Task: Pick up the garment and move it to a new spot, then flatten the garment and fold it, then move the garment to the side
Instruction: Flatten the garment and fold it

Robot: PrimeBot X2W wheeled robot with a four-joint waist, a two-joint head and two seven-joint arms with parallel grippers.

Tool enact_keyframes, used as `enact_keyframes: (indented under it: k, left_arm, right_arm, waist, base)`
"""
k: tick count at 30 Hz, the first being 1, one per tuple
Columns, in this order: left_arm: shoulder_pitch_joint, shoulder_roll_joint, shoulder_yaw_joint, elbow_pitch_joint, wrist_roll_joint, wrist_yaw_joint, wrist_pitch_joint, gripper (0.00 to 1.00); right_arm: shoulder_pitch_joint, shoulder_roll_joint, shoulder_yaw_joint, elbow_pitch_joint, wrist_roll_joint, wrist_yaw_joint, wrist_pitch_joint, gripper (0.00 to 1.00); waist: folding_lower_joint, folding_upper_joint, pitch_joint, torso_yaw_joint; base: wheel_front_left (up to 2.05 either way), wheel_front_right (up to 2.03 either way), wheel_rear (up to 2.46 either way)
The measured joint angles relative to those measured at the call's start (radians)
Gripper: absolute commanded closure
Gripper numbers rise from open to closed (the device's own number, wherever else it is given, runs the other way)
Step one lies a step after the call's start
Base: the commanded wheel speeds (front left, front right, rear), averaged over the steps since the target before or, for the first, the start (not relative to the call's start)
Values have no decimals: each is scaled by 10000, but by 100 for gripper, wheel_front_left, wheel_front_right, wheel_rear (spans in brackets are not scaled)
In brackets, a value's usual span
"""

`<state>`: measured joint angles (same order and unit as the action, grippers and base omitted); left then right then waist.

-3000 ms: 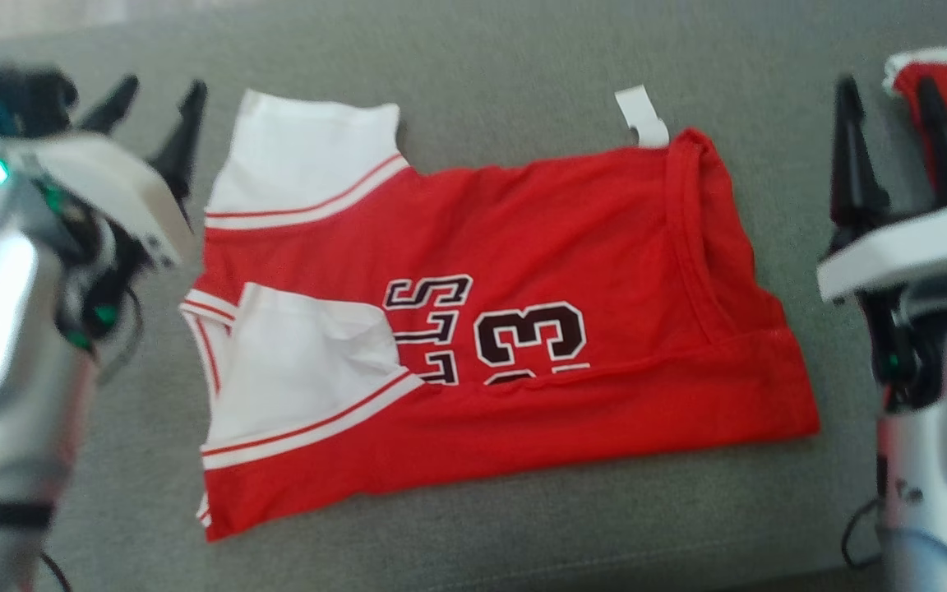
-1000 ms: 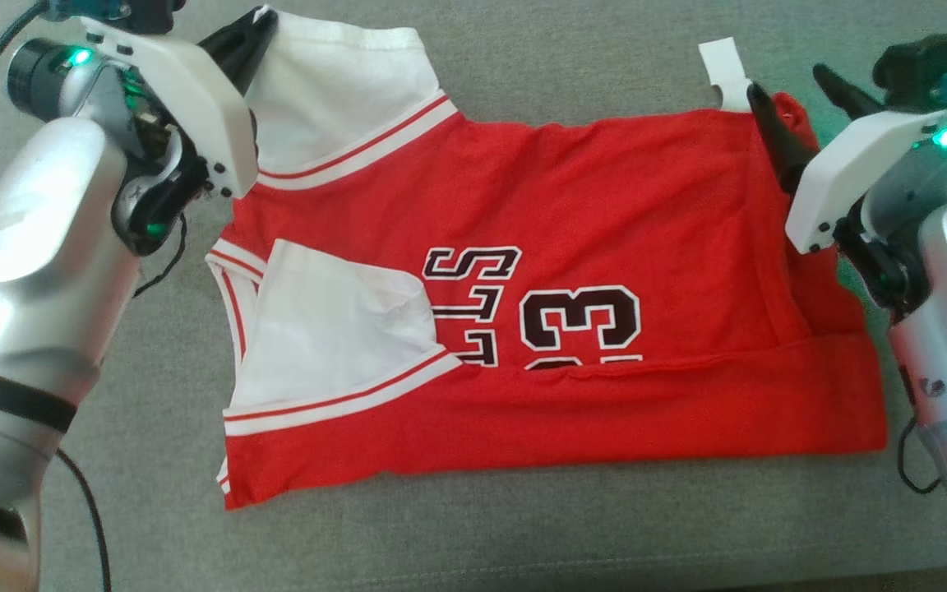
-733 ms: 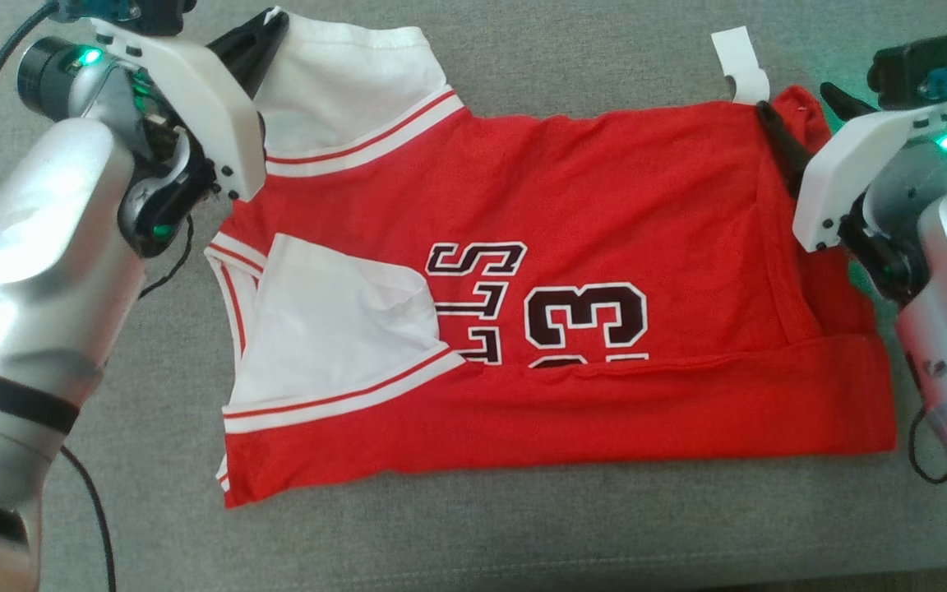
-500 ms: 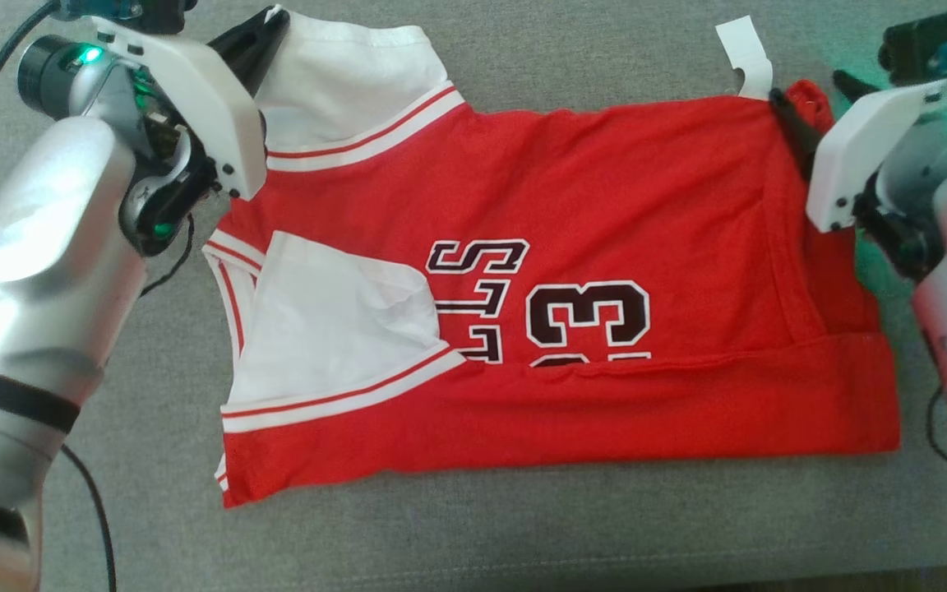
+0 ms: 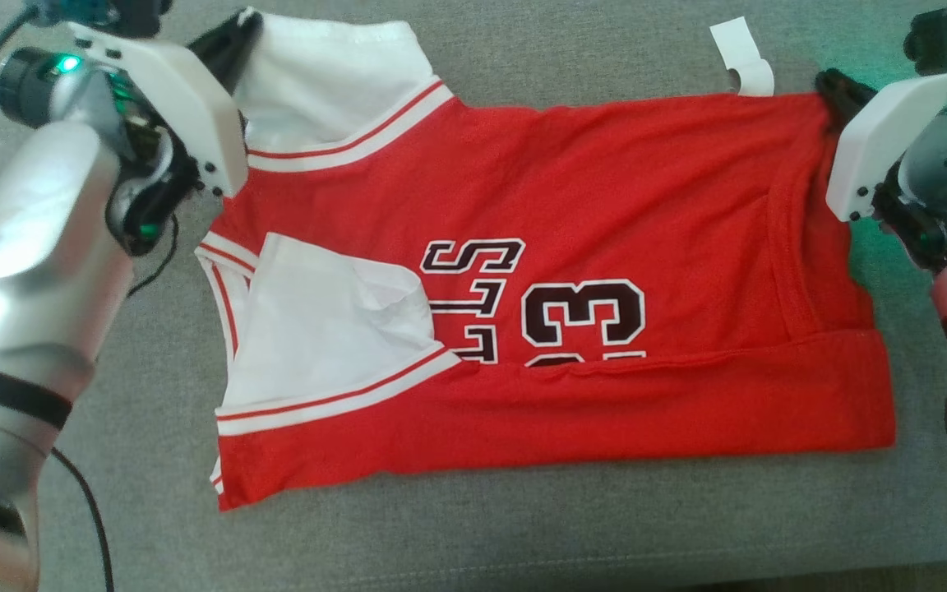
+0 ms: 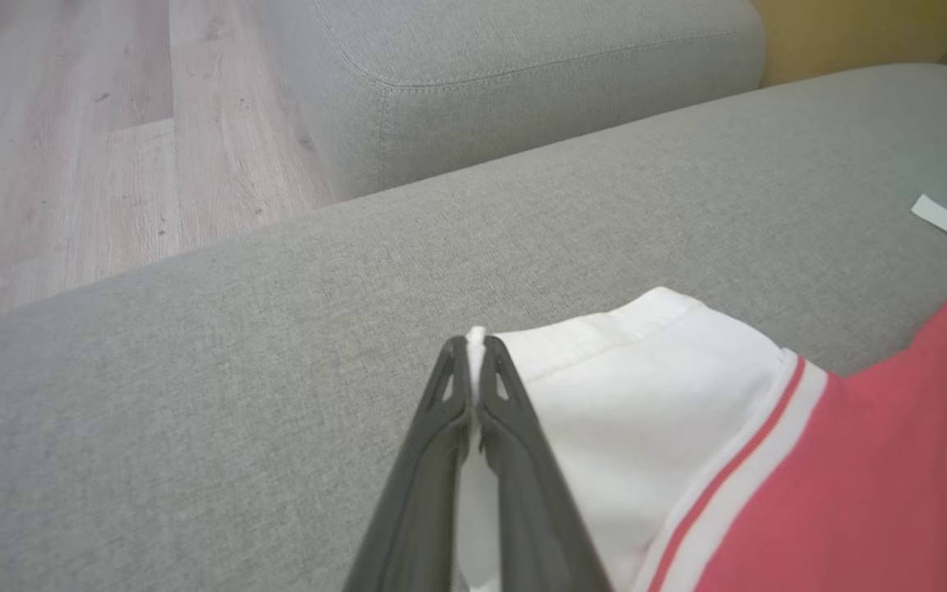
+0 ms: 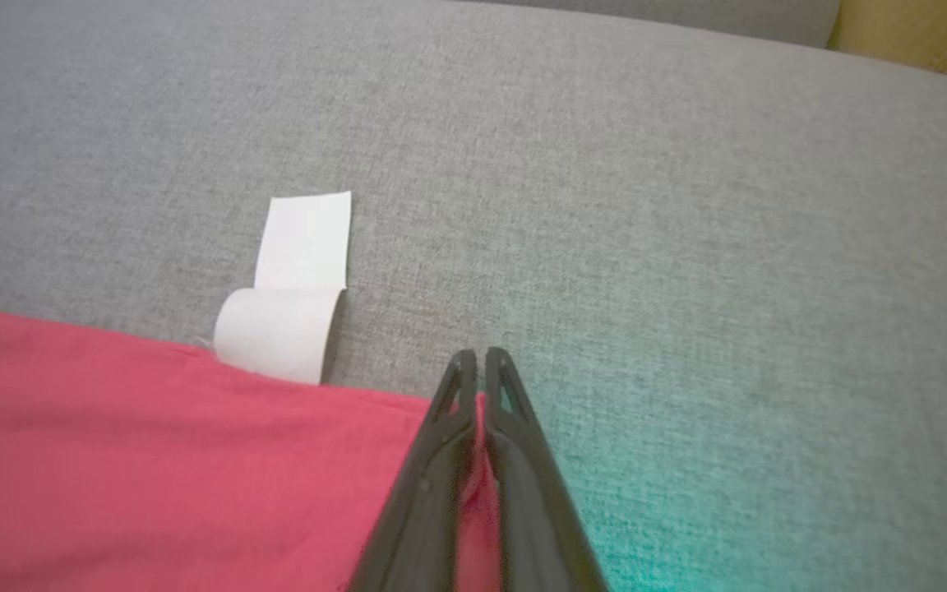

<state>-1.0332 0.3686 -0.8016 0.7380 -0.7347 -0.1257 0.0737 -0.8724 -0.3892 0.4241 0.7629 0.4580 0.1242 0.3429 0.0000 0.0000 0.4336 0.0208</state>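
- The red jersey (image 5: 605, 205) lies spread on the grey sofa (image 5: 523, 534), its near edge folded up over the bottom of the 33.
- The left gripper (image 6: 473, 349) is clamped on the corner of the white sleeve (image 5: 334, 74), at the far left.
- The right gripper (image 7: 480, 362) is clamped on the jersey's far right red corner, just beside the white tag (image 7: 293, 296).

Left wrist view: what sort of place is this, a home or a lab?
Probably a living room, or a mock-up of one: the red jersey lies on a grey upholstered sofa seat, another grey cushioned piece stands beyond it, and pale wood-plank flooring shows alongside.
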Motion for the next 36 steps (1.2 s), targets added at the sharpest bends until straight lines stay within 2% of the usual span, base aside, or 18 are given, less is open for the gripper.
enact_keyframes:
  k: [13,23,30,36]
  left_arm:
    - [-877,-104,399,757,15,293,-1438,100]
    - [-1855,-395,700,1350,211,468,-2736,100]
    - [-1672,-589,360,1444,278,186,-2961,100]
    - [-788,-370,90,1085,219,52,-2972,100]
  right_arm:
    - [-1037,17,12,159,259,0,-2098,100]
    - [-2177,336,-663,786,142,0,-4207,100]
    - [-1919,293,-290,1076,376,0,-4412,100]
    - [-952,-104,322,738,1223,0,-4247,100]
  waist:
    - [0,0,70,-73]
    - [0,0,128,-77]
    - [0,0,-235,14]
    - [0,0,-782,88]
  base:
    - [0,0,0]
    - [0,0,0]
    - [0,0,0]
    - [0,0,0]
